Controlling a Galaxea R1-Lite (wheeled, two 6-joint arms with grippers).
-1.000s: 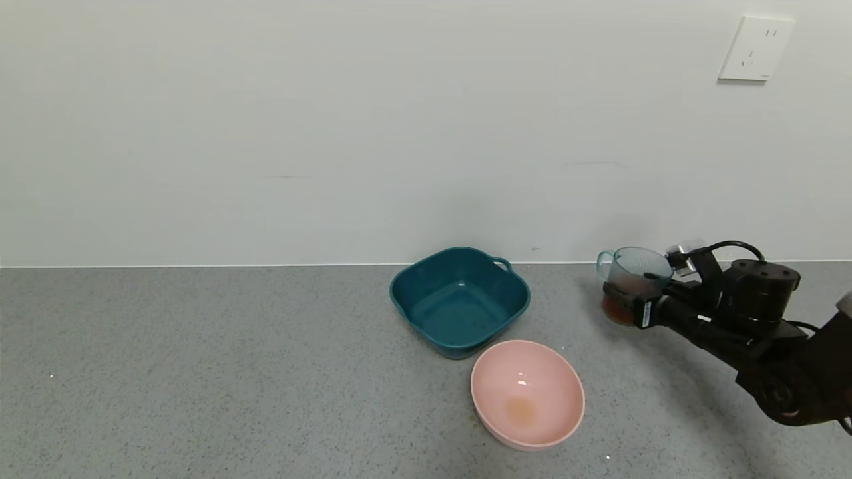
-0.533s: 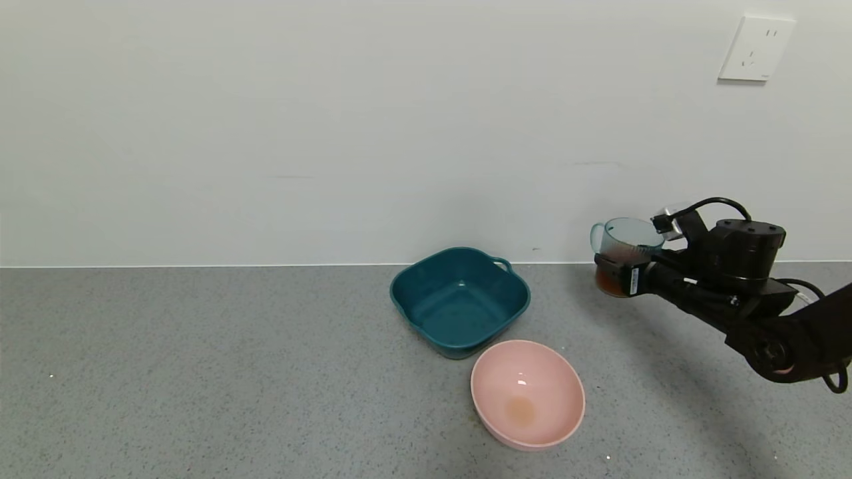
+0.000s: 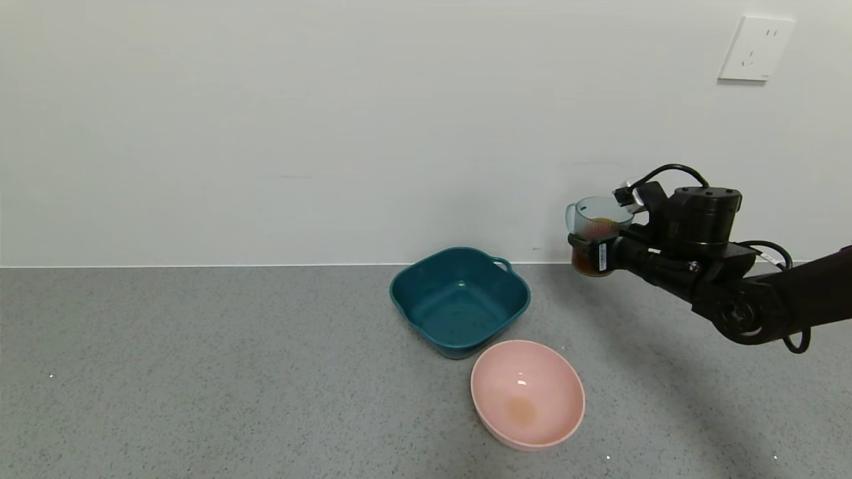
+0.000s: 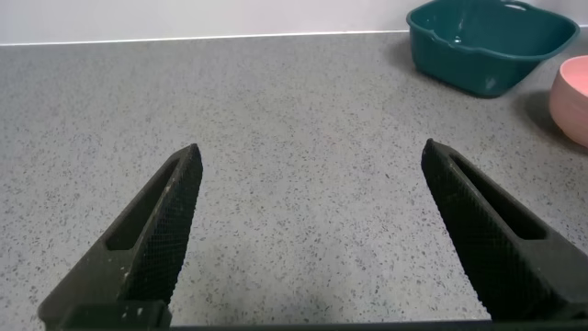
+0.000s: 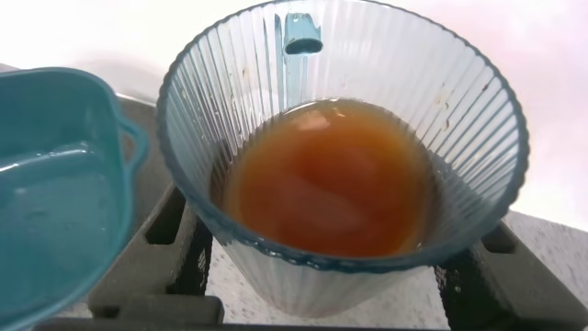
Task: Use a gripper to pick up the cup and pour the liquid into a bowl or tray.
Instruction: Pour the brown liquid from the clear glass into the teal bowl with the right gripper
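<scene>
Grey speckled bench [image 3: 200, 372] against a plain white wall, wall socket [image 3: 757, 48] up in the far right corner. We see the right hand [image 3: 594, 256] raised above the bench, clamped on the cup [image 3: 596, 234], fingers on either side of its ribbed body. The cup is upright, handle pointing away from the arm, and sits in the air to the right of the teal basin [image 3: 459, 303] and above it, not yet over it. The liquid [image 5: 326, 179], tea-brown, fills only the lower part of the cup. A pink bowl [image 3: 528, 392] lies just in front of the basin, nearly touching it, with a faint brown stain at its bottom. The left hand [image 4: 308, 230] is parked well above the bench, well left of the basin, fingers wide apart, holding nothing.

Risks as we judge them:
- Tilting before the cup clears the basin rim puts liquid on the bench.
- Pour direction matters; the pink bowl is close, so a stream could land there instead.
- The ribbed plastic looks slick and thin; the cup could rotate or slip in the grip during the tip.
- A fast sideways move could slosh, though the low fill makes that less likely.
- Coming down too low could knock the basin's loop handle [image 3: 502, 264].
</scene>
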